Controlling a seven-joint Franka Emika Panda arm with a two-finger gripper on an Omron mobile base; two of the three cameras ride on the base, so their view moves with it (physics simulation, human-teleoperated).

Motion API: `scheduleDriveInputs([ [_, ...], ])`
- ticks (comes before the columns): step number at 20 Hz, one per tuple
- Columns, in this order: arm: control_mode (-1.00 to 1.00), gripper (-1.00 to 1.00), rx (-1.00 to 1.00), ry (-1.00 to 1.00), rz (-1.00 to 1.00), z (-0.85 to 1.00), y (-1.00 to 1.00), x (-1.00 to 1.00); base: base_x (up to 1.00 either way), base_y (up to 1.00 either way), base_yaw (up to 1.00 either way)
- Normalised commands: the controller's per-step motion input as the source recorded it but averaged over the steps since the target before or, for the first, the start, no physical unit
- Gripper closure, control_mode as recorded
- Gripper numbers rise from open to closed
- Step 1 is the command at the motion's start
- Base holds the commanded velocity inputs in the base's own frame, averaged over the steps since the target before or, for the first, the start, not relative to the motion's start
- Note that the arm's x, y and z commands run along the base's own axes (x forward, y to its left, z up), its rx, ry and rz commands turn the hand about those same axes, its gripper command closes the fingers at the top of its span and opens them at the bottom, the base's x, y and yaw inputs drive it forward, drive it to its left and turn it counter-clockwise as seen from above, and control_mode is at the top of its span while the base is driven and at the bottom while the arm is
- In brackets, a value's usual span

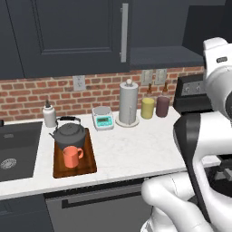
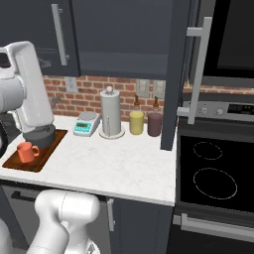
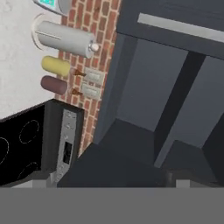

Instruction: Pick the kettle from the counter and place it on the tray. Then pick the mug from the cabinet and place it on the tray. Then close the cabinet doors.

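The dark grey kettle (image 1: 69, 132) and the orange-red mug (image 1: 71, 157) both stand on the brown tray (image 1: 92, 164) at the left of the counter (image 1: 136, 149). In the right base view my arm hides most of the kettle, while the mug (image 2: 27, 151) shows on the tray (image 2: 34, 162). The cabinet (image 1: 163, 31) is half open: its left door (image 1: 68, 36) is shut and its right door (image 2: 173, 74) is swung out, edge-on. My gripper (image 3: 109, 183) is raised in front of the open cabinet interior (image 3: 148, 92), open and holding nothing.
A paper-towel cylinder (image 1: 128, 103), a small scale (image 1: 103, 118), yellow and maroon jars (image 1: 147, 108) and a soap bottle (image 1: 49, 115) line the brick wall. A sink (image 1: 16, 149) lies left of the tray. A stove (image 2: 213, 173) sits right of the counter.
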Motion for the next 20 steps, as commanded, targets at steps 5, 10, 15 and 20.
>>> scheduleDriveInputs([
  [5, -1.00, -1.00, 0.01, -0.03, -0.34, -0.03, -0.73, -0.27, 0.00, 0.00, 0.00],
  [10, -1.00, -1.00, 0.02, 0.00, -0.36, -0.05, -0.75, -0.21, 0.00, 0.00, 0.00],
  [15, -1.00, -1.00, 0.11, -0.16, -0.08, 0.00, -0.80, -0.57, 0.00, 0.00, 0.00],
  [20, -1.00, -1.00, 0.13, -0.21, 0.00, 0.00, -0.77, -0.60, 0.00, 0.00, 0.00],
])
